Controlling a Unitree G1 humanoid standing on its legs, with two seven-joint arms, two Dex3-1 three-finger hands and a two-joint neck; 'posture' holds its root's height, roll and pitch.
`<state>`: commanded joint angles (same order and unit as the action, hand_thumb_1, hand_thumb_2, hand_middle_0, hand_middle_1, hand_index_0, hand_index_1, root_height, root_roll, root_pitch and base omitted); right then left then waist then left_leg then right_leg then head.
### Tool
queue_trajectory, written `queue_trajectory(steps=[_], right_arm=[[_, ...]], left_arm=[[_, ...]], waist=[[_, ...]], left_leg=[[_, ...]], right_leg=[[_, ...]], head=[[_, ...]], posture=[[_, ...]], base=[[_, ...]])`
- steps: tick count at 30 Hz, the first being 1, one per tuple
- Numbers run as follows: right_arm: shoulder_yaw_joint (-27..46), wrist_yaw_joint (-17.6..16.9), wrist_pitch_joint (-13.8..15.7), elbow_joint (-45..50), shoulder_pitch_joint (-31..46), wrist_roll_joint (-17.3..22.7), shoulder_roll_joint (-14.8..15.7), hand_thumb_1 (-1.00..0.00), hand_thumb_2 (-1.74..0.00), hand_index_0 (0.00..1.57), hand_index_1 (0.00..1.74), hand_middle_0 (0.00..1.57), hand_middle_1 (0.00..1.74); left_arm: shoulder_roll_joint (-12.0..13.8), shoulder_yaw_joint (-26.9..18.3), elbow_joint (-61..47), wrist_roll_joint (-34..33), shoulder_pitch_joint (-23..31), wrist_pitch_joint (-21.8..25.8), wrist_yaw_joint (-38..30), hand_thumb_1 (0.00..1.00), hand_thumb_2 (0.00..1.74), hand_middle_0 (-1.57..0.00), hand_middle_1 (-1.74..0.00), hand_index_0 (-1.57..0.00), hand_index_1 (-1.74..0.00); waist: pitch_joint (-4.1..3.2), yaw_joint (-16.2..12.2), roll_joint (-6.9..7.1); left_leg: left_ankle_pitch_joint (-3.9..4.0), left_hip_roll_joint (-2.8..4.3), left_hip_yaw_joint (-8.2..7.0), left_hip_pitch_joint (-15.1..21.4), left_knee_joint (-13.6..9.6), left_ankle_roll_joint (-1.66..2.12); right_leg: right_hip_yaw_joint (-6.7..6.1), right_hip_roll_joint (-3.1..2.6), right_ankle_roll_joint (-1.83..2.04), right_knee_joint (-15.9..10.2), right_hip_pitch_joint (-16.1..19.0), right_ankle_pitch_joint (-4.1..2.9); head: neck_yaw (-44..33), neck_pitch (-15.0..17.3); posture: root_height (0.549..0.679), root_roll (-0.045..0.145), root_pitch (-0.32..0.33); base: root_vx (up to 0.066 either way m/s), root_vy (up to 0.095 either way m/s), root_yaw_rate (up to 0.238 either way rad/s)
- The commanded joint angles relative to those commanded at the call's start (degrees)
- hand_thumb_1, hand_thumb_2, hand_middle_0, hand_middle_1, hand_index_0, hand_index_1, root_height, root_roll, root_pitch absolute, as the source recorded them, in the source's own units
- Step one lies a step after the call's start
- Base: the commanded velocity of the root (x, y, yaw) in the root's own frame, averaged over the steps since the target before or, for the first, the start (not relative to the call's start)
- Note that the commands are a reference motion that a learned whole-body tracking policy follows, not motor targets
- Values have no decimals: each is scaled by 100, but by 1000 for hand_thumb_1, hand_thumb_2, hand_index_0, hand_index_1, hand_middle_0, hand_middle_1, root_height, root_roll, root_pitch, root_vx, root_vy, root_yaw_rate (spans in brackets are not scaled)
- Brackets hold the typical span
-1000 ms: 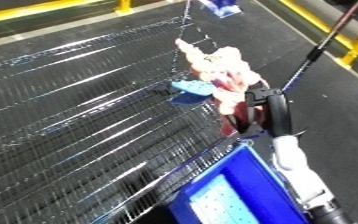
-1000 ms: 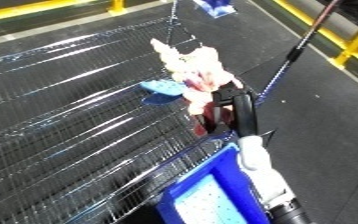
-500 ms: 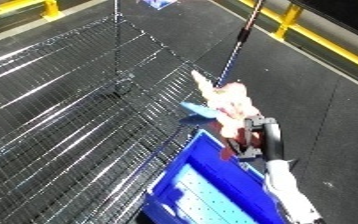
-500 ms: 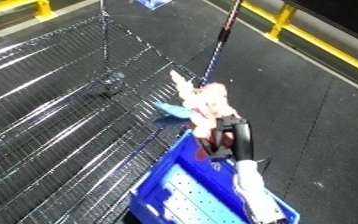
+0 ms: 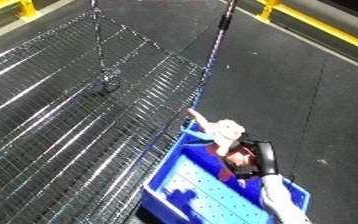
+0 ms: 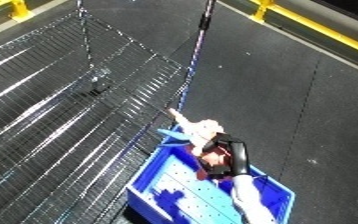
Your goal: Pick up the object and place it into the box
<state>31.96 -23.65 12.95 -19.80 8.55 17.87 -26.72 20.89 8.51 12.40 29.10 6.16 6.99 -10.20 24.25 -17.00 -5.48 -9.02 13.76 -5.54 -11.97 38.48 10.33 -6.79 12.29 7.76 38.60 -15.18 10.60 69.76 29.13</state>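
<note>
My right hand (image 5: 250,159) is shut on a pale pink and white soft toy (image 5: 218,130) with a light blue part beneath it. Hand and toy hang over the far end of the blue bin (image 5: 193,190), just above its rim. The bin has a perforated floor and stands beside the wire shelf. The white forearm (image 5: 278,200) comes up from the lower right. My left hand shows in neither view.
A silver wire mesh shelf (image 5: 69,115) fills the left, with an upright post (image 5: 96,30) rising from it. A dark pole (image 5: 222,35) slants up from the shelf corner. Dark floor lies to the right, with a yellow rail (image 5: 322,30) beyond.
The camera has swung, so the whole scene has shifted. My right hand has carried the toy off the wire shelf and over the blue bin.
</note>
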Motion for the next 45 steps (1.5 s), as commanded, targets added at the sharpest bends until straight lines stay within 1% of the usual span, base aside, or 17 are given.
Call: queue_trajectory(steps=[7, 14, 20, 24, 27, 31, 33, 34, 40, 44, 45], right_arm=[[-62, 52, 30, -349, -31, 64, 11, 0, 0, 0, 0, 0, 0], [-88, 57, 29, -298, -12, 11, 30, 0, 0, 0, 0, 0, 0], [-118, 27, -11, -222, 5, -69, 41, 0, 0, 0, 0, 0, 0], [-162, 42, -44, -164, 21, -96, 42, 0, 0, 0, 0, 0, 0], [-227, 61, -75, -74, 8, -147, 21, 0, 0, 0, 0, 0, 0], [-374, 131, -132, 193, -36, -286, -33, 0, 0, 0, 0, 0, 0], [-458, 180, -158, 342, -72, -336, -46, 0, 0, 0, 0, 0, 0], [-505, 208, -170, 417, -96, -356, -49, 0, 0, 0, 0, 0, 0], [-795, 373, -225, 826, -270, -425, -48, 0, 0, 0, 0, 0, 0], [-985, 436, -259, 985, -424, -460, -52, 0, 0, 0, 0, 0, 0], [-1030, 444, -268, 1012, -462, -474, -55, 0, 0, 0, 0, 0, 0]], left_arm=[[39, -64, -52, -53, 59, 32, 42, 1000, 1740, -1570, -1740, -1570, -1740], [35, -132, -108, -98, 145, 42, 50, 1000, 1740, -1570, -1740, -1570, -1740], [12, -165, -171, -102, 222, 40, 54, 1000, 1740, -1570, -1740, -1570, -1740], [-9, -199, -196, -107, 266, 41, 46, 1000, 1740, -1570, -1740, -1570, -1740], [-28, -238, -200, -111, 297, 38, 39, 1000, 1740, -1570, -1740, -1570, -1740], [-54, -302, -221, -117, 340, 28, 43, 1000, 1740, -1570, -1740, -1570, -1740], [-68, -333, -223, -128, 360, 15, 48, 1000, 1740, -1570, -1740, -1570, -1740], [-75, -351, -222, -136, 371, 7, 50, 1000, 1740, -1570, -1740, -1570, -1740], [-98, -432, -274, -162, 438, -38, 67, 1000, 1740, -1570, -1740, -1570, -1740], [-110, -478, -359, -160, 497, -60, 79, 1000, 1740, -1570, -1740, -1570, -1740], [-110, -488, -374, -165, 507, -65, 81, 1000, 1740, -1570, -1740, -1570, -1740]], waist=[[-15, 39, 15], [-49, 86, 9], [-59, 126, 0], [-62, 166, -2], [-68, 218, 3], [-76, 310, 23], [-75, 363, 40], [-75, 396, 48], [-78, 636, 103], [-56, 802, 140], [-49, 842, 149]], left_leg=[[39, 3, -23, 23, -100, 8], [56, -18, -52, 78, -194, -3], [68, -30, -58, 108, -252, -11], [76, -42, -56, 126, -284, -13], [82, -48, -51, 133, -297, -11], [94, -52, -32, 136, -308, -6], [102, -54, -19, 136, -312, -3], [108, -55, -13, 136, -317, -2], [149, -65, 46, 124, -357, 1], [176, -74, 100, 91, -349, 0], [183, -76, 114, 81, -345, -1]], right_leg=[[-6, -14, 8, -80, 10, 3], [0, -26, 21, -125, 41, 30], [2, -27, 26, -151, 62, 52], [10, -28, 27, -171, 81, 67], [27, -26, 30, -180, 97, 77], [56, -21, 40, -171, 112, 91], [72, -22, 44, -159, 117, 96], [82, -24, 45, -155, 121, 98], [162, -28, 55, -125, 149, 114], [213, -39, 59, -69, 154, 137], [223, -41, 60, -52, 153, 142]], head=[[33, 39], [63, 89], [32, 139], [-136, 208], [-393, 294], [-879, 497], [-1040, 520], [-1248, 549], [-1992, 552], [-2555, 548], [-2739, 507]], posture=[[639, 90, -204], [641, 91, -196], [642, 92, -191], [643, 92, -188], [643, 91, -187], [643, 89, -188], [643, 88, -189], [643, 87, -189], [642, 79, -194], [640, 73, -199], [640, 72, -200]], base=[[2, -1, -2], [12, 0, -10], [13, 0, -7], [11, -1, -4], [9, -5, 13], [6, -10, 46], [1, -16, 59], [-1, -17, 80], [0, -21, 119], [-1, -19, 130], [1, -19, 130]])
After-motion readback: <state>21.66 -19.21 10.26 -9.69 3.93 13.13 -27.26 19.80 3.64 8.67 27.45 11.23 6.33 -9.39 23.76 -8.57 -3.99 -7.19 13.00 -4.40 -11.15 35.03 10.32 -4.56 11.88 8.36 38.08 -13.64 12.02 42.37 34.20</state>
